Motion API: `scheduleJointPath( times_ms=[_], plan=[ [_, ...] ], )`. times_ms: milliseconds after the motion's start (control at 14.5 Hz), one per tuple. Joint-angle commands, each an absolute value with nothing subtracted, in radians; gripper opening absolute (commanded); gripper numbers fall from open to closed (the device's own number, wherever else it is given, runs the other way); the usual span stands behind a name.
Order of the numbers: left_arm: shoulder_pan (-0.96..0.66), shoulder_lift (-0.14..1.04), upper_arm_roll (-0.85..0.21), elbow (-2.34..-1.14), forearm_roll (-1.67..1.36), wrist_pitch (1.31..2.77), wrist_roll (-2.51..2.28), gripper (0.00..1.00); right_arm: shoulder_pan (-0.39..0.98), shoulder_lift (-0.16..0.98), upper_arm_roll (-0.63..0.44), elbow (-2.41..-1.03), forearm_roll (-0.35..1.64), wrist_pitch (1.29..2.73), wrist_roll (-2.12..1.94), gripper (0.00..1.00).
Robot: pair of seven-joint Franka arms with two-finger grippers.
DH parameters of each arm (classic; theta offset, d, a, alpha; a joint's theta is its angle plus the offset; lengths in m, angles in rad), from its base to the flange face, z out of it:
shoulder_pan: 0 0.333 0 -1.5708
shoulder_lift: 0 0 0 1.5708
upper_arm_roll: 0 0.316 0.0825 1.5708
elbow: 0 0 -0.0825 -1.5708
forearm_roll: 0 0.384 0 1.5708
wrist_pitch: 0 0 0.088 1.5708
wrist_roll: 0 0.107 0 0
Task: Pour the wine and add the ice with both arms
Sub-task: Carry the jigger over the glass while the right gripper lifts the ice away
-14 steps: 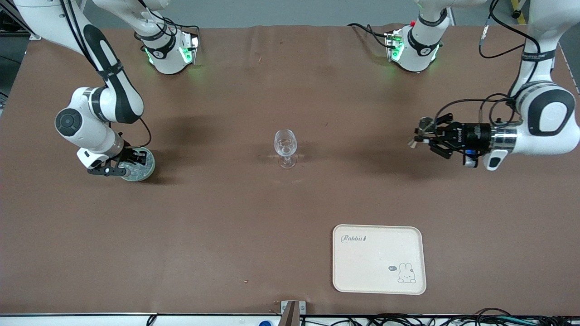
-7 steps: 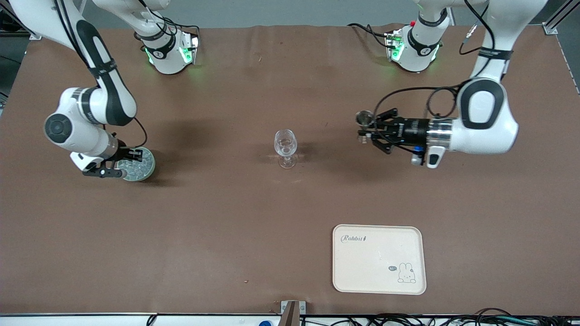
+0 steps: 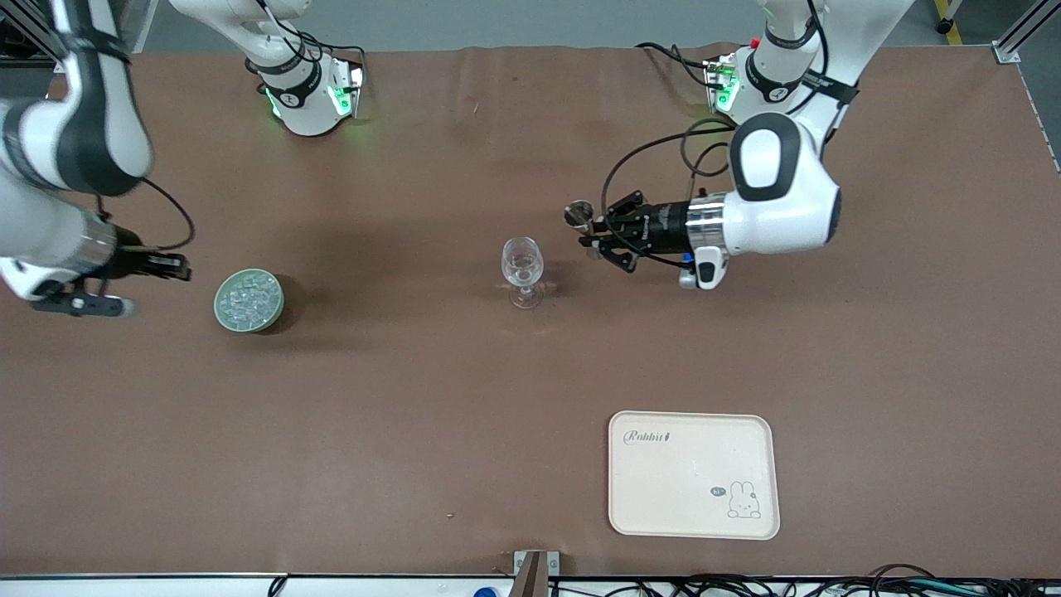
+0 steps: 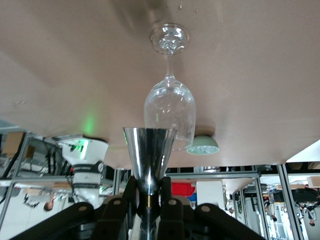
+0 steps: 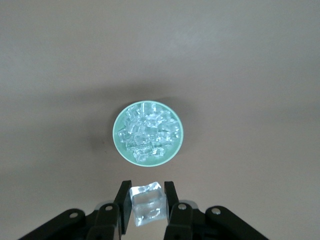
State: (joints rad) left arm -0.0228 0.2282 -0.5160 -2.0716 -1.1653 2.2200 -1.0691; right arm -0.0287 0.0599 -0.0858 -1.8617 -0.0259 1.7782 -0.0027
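A clear stemmed wine glass (image 3: pixel 522 269) (image 4: pixel 170 107) stands mid-table. My left gripper (image 3: pixel 595 235) (image 4: pixel 149 189) hangs over the table just beside it, toward the left arm's end, shut on the stem of a small metal cup (image 3: pixel 578 214) (image 4: pixel 149 150) held upright. No wine shows. The ice (image 3: pixel 249 298) (image 5: pixel 149 132) fills a pale green dish (image 3: pixel 219 300) (image 5: pixel 116 135). My right gripper (image 3: pixel 157 288) (image 5: pixel 146 197) is up over the table beside the dish, toward the right arm's end, shut on one ice cube (image 5: pixel 147 207).
A cream tray (image 3: pixel 693 474) with a rabbit print lies nearer the front camera, toward the left arm's end. Both green-lit arm bases (image 3: pixel 311 95) (image 3: pixel 758 87) stand at the table's top edge. Brown cloth covers the table.
My left arm has swung in from its end of the table, bringing the metal cup next to the glass. My right gripper has lifted off the dish with an ice cube and drawn outward.
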Motion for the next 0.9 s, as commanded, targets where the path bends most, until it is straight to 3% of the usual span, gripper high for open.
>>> scheduleJointPath(
  times_ms=[0, 414, 828],
  plan=[
    [-0.014, 0.294, -0.577, -2.013, -1.169, 2.307, -1.110, 0.00, -0.048, 0.058, -0.087, -1.699, -0.026, 1.666, -0.003, 0.00],
    [-0.035, 0.383, -0.607, -1.933, -1.019, 2.381, -1.207, 0.00, -0.066, 0.018, -0.091, -1.485, -0.020, 1.482, 0.012, 0.00],
    [-0.041, 0.453, -0.647, -1.873, -0.717, 2.422, -1.357, 0.00, -0.124, 0.015, -0.043, -1.456, -0.020, 1.436, 0.002, 0.00]
  ],
)
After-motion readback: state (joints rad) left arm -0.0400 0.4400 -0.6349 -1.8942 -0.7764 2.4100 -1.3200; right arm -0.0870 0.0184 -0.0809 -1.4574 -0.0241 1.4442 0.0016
